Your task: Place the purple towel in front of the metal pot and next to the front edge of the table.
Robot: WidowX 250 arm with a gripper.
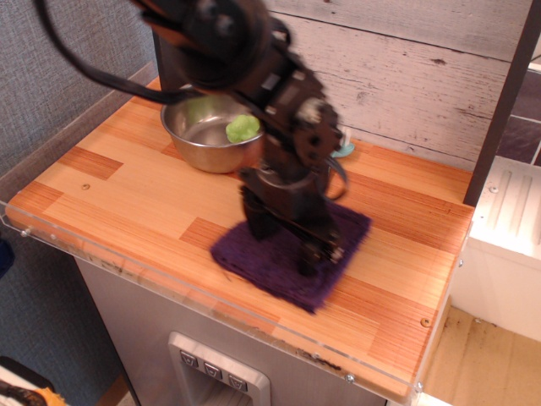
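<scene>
Claw (286, 239) is down on the purple towel (292, 262), both fingers spread apart and planted on the cloth, one finger (257, 222) toward the left, the other toward the right near corner; heavy motion blur, so I can't tell if any fabric is pinched between them. Black arm comes in from the top left, passing over the right side of the metal pot (213, 135). Purple towel lies mostly flat on the table (127, 190), roughly a diamond with corners pointing near and far, sitting right of centre, close to the front edge but not touching the clear acrylic rim (169, 292). Its far corner is hidden under the wrist. Metal pot is at the far left of the table, well behind and left of the towel, apart from it, with bare wood between. Green lump (243, 128) sits inside the pot toward its right wall. Small teal object (344, 150) peeks out just right of the arm near the back wall, too blurred to identify. White plank wall (406, 76) runs behind the table; grey panel with buttons (215, 372) hangs below the front edge.
</scene>
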